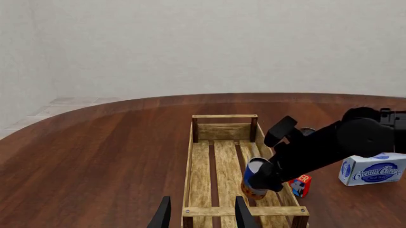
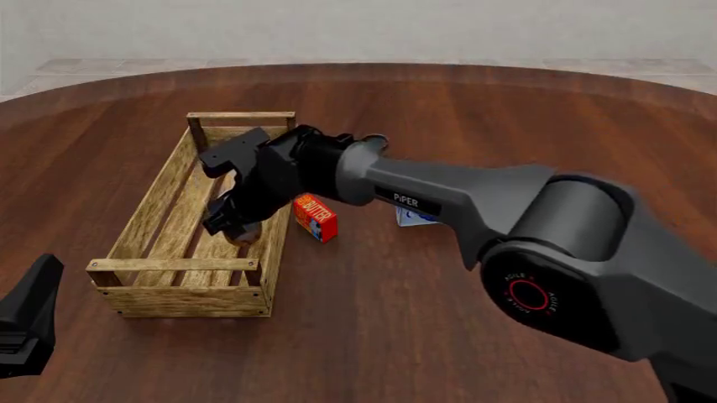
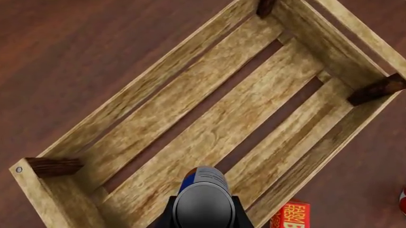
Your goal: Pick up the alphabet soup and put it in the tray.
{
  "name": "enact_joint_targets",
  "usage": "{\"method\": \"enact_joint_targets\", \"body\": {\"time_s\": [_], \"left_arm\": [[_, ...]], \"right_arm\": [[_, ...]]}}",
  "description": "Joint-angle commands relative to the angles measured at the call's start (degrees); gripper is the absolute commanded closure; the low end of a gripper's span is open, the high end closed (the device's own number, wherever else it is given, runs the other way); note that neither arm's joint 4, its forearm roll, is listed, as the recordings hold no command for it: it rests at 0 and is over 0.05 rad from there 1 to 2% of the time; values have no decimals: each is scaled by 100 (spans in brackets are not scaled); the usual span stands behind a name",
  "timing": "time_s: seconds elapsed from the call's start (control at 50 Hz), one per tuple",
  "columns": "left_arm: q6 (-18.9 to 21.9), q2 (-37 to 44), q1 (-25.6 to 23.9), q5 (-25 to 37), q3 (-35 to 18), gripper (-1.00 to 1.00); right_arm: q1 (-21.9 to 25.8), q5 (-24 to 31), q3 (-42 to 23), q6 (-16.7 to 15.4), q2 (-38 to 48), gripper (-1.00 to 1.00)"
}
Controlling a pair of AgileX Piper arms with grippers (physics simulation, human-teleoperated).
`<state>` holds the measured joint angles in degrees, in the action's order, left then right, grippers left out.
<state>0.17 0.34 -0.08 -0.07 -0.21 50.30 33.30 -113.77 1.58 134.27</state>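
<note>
The alphabet soup [image 1: 254, 176] is a can with a blue and orange label and a white top, held tilted inside the tray [image 1: 225, 117]. My right gripper [image 2: 230, 225] is shut on it, low over the slats near the tray's right wall. In the right wrist view the can [image 3: 204, 199] sits between the dark fingers, with the wooden tray [image 3: 254, 109] below it. Whether the can touches the slats I cannot tell. My left gripper [image 1: 203, 217] stands open and empty near the tray's near end, and in the front view the left gripper [image 2: 25, 323] is at the lower left.
A red butter box [image 2: 316, 217] stands just outside the tray's right wall. Further right lies a white and blue cream cheese box [image 1: 372, 169], mostly hidden behind the right arm in the front view. The dark wooden table [image 2: 370, 336] extends all around.
</note>
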Motion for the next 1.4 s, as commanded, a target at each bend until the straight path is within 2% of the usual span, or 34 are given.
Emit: {"method": "enact_joint_targets", "body": {"time_s": [0.02,0.04,0.62,1.26,1.4], "left_arm": [[5,7,4,7,-20,-100],[4,10,4,5,-19,-100],[4,5,2,-2,-5,-100],[0,9,2,1,-10,-100],[1,30,1,-20,-10,-100]], "right_arm": [[-44,66,-179,93,28,100],[-46,66,-175,73,28,-100],[-10,54,150,47,-469,-100],[186,-230,1665,61,-2169,-100],[257,-401,2076,169,-2539,-100]]}}
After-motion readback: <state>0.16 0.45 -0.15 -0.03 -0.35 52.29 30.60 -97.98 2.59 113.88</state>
